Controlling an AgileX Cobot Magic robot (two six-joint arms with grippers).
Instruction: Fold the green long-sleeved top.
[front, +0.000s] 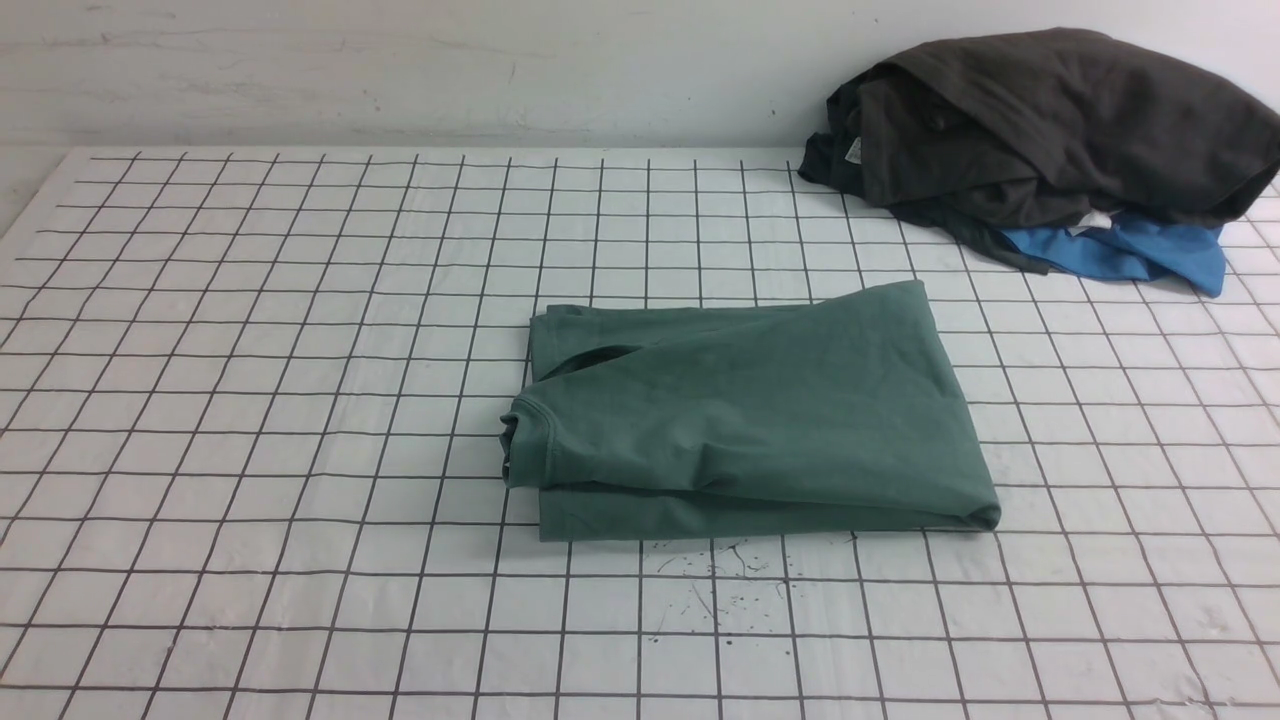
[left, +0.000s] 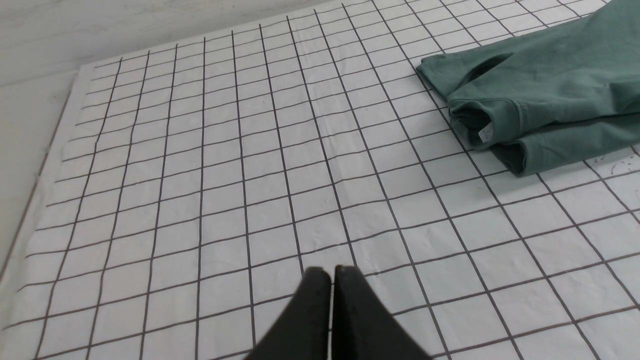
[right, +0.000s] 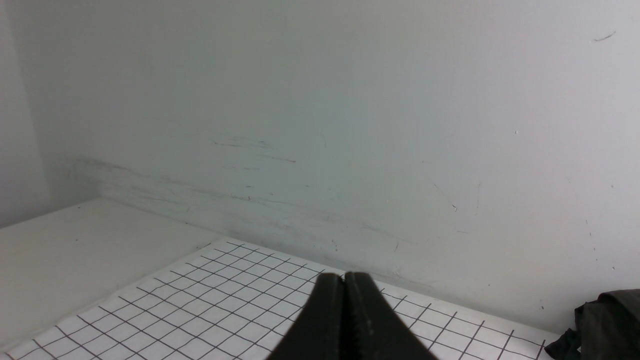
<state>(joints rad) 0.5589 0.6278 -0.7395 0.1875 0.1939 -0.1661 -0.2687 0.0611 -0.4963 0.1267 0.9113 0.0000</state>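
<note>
Front view: the green long-sleeved top (front: 760, 410) lies folded mid-bench (front: 250, 400), well apart from the dark garments (front: 1050, 120) and blue garment (front: 1150, 255) heaped at far right. My left pincer (left: 332, 272) and right pincer (right: 344, 278) are each pressed together, holding nothing.

one green top (front: 760, 410), one blue garment (front: 1150, 255), two grippers (left: 331, 272)

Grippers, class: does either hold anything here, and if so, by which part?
Nothing is held. The left gripper and right gripper are both shut on nothing, and the green long-sleeved top lies folded on the table, untouched.
</note>
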